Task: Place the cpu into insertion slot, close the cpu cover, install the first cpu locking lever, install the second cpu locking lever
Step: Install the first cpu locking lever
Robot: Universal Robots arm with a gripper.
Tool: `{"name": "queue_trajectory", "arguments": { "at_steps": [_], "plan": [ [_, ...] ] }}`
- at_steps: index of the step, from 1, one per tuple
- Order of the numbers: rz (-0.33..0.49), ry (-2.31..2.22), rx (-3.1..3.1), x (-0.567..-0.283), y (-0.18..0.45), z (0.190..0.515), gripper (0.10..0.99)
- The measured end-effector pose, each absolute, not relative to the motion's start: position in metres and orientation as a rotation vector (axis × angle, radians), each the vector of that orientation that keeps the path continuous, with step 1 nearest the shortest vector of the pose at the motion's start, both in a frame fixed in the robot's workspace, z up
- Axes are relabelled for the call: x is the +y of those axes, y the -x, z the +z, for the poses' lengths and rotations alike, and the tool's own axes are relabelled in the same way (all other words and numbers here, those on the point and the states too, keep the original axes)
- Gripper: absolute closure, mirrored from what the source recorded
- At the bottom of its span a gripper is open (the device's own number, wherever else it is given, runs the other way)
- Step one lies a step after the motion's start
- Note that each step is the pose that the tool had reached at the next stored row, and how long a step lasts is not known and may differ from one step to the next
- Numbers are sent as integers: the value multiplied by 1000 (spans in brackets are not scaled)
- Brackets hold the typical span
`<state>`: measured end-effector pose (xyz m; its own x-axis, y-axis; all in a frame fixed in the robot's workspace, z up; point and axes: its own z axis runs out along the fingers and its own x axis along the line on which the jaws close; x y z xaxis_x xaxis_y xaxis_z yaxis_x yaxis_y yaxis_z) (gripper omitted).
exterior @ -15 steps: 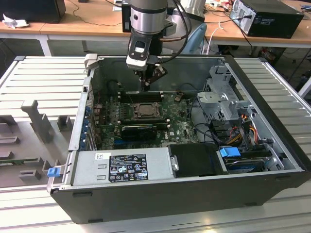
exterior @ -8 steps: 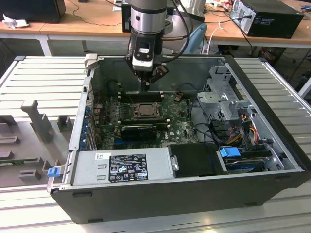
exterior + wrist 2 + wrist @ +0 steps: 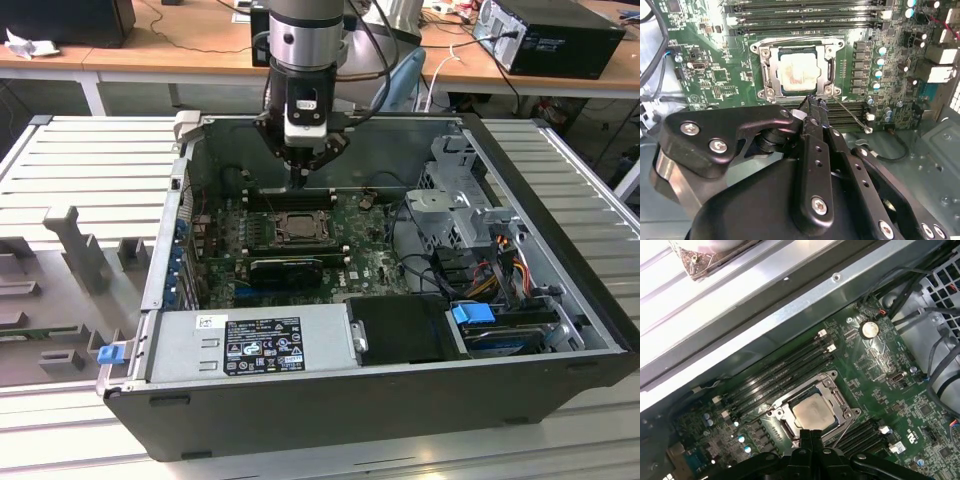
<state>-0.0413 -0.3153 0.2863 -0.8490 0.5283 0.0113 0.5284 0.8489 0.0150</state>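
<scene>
Tool [image 3: 814,102], fingers together, hides one edge of the cpu cover [image 3: 771,70], the cpu [image 3: 799,74] showing through its window.

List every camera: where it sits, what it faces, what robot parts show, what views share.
Exterior view: off the arm, above the open computer case, looking down inside; the arm and jaws hang by the cpu.
Second wrist view: on the arm, looking along the shut jaws at the cpu inside the cpu cover.
First wrist view: on the arm, facing the cpu and the case wall; jaw tips show.
Shared: all three show the cpu; both wrist views, the jaws beside it.
</scene>
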Motion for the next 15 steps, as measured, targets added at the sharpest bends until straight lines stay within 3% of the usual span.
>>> {"name": "queue_trajectory", "arguments": {
  "at_steps": [15],
  "plan": [
    [-27,654,-3065,-315,41,286,980]
  ]
}}
